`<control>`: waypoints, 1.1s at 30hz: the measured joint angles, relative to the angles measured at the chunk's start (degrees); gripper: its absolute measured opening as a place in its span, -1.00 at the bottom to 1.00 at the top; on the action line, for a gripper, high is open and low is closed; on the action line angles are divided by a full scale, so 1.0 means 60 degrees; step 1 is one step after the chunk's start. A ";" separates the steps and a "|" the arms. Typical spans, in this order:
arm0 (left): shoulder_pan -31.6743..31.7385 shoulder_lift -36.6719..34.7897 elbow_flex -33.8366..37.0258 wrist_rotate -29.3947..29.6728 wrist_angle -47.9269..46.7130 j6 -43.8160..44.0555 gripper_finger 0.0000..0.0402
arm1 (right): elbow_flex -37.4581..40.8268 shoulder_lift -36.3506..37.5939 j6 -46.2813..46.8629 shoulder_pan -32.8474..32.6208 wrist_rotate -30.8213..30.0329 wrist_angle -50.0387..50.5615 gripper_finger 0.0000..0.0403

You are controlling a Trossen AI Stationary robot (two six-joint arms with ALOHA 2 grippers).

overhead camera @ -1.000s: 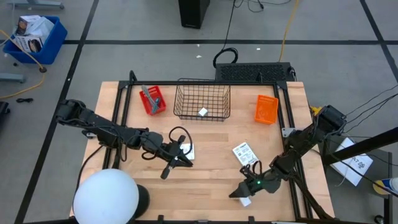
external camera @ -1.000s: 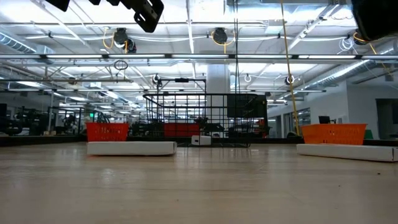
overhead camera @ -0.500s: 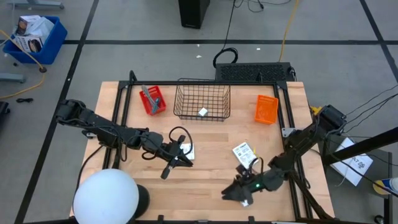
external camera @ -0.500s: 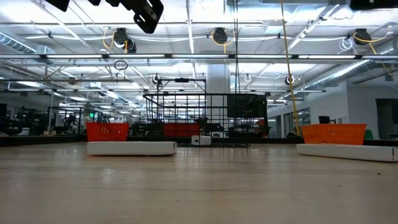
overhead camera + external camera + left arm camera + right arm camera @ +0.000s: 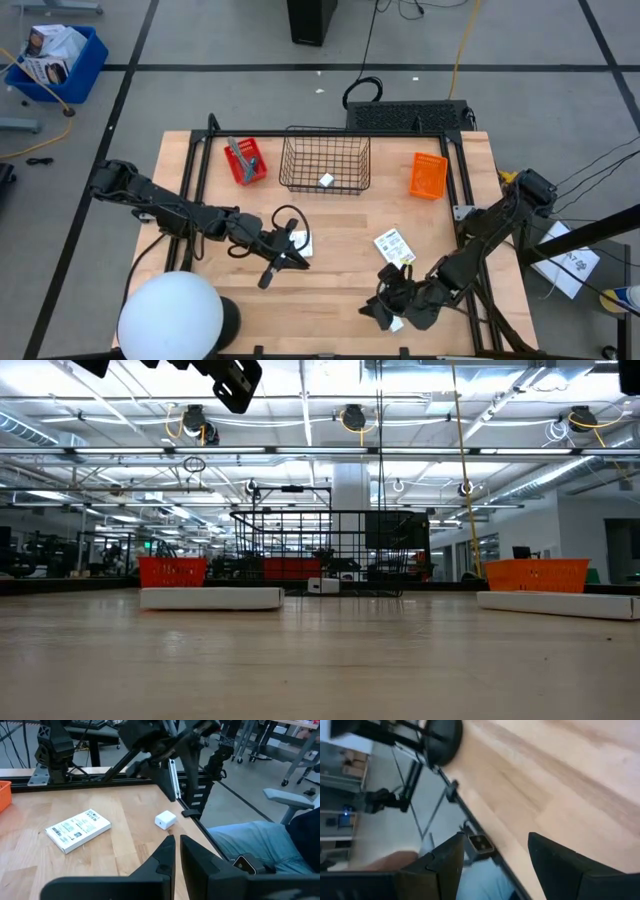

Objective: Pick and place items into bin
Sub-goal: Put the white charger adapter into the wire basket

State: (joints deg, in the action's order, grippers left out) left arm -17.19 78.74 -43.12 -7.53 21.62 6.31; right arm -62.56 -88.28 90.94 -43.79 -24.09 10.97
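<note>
Your right claw (image 5: 385,308) swung from white cube (image 5: 165,819) toward desk (image 5: 330,270) middle, open, empty. Cube not picked. Left claw (image 5: 300,259) closed, waited by left packet.

Two dark arms are counted, the left arm (image 5: 180,212) and the right arm (image 5: 490,235). Two flat white packets are seen on the table: the left packet (image 5: 301,241) and the right packet (image 5: 394,246). Two small white cubes are tallied: the far cube (image 5: 326,181) inside the basket, the near cube (image 5: 165,819) at the table's near right edge. One black wire basket (image 5: 325,150) is noted, one red bin (image 5: 250,165), one orange bin (image 5: 429,175). One grey tool (image 5: 238,152) is spotted in the red bin. One white dome (image 5: 170,318) is logged near left, and one blue bin (image 5: 85,60) on the floor, far left.
</note>
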 joint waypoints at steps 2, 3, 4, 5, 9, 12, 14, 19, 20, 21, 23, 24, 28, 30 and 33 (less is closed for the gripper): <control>0.0000 0.0000 -0.0002 0.0000 -0.0002 0.0000 -0.85 | -0.0012 -0.0150 0.0308 0.0050 0.0325 0.0176 0.04; 0.0000 0.0000 -0.0001 0.0000 -0.0002 -0.0004 -0.85 | -0.0008 -0.0251 0.0432 0.0062 0.0503 0.0219 0.04; 0.0000 0.0000 0.0000 0.0000 -0.0002 -0.0004 -0.85 | -0.0014 -0.0355 0.0535 0.0108 0.0693 0.0211 0.04; 0.0000 0.0000 -0.0002 0.0000 -0.0002 -0.0004 -0.85 | -0.0095 -0.0490 0.0637 0.0131 0.0857 0.0298 0.04; 0.0000 0.0000 -0.0002 0.0000 -0.0008 -0.0007 -0.85 | -0.0856 -0.1027 0.0874 0.0186 0.1489 0.1454 0.04; 0.0000 0.0000 -0.0002 0.0000 -0.0017 -0.0011 -0.85 | -0.1761 -0.1493 0.1013 0.0207 0.1778 0.2870 0.04; 0.0000 0.0000 -0.0002 0.0000 -0.0025 -0.0007 -0.85 | -0.2385 -0.1786 0.1203 0.0211 0.1810 0.3810 0.04; 0.0000 0.0000 -0.0002 0.0000 -0.0064 -0.0004 -0.85 | -0.3331 -0.2470 0.1864 0.0076 0.2351 0.5704 0.04; 0.0000 0.0000 -0.0002 0.0000 -0.0070 -0.0005 -0.85 | -0.3409 -0.2614 0.2039 0.0026 0.2598 0.5923 0.04; 0.0000 0.0000 -0.0002 0.0000 -0.0079 -0.0007 -0.85 | -0.3436 -0.2739 0.2178 -0.0016 0.2833 0.6058 0.04; 0.0000 0.0000 -0.0002 0.0000 -0.0086 -0.0007 -0.85 | -0.3462 -0.2937 0.2334 -0.0048 0.3138 0.6092 0.04; 0.0000 0.0000 -0.0002 0.0000 -0.0089 -0.0011 -0.85 | -0.3463 -0.3005 0.2416 -0.0060 0.3276 0.6089 0.04; 0.0000 0.0000 -0.0002 0.0000 -0.0093 -0.0018 -0.85 | -0.3473 -0.3167 0.2492 -0.0130 0.3325 0.6149 0.04; 0.0000 0.0000 -0.0002 0.0000 -0.0094 -0.0018 -0.85 | -0.3473 -0.3172 0.2626 -0.0187 0.3459 0.6371 0.04; 0.0000 0.0000 -0.0002 0.0000 -0.0097 -0.0018 -0.85 | -0.3473 -0.3172 0.2970 -0.0343 0.3615 0.6790 0.04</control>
State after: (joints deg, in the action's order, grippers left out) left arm -17.19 78.74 -43.13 -7.53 21.04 6.20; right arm -83.40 -107.31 108.77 -45.85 -2.41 51.71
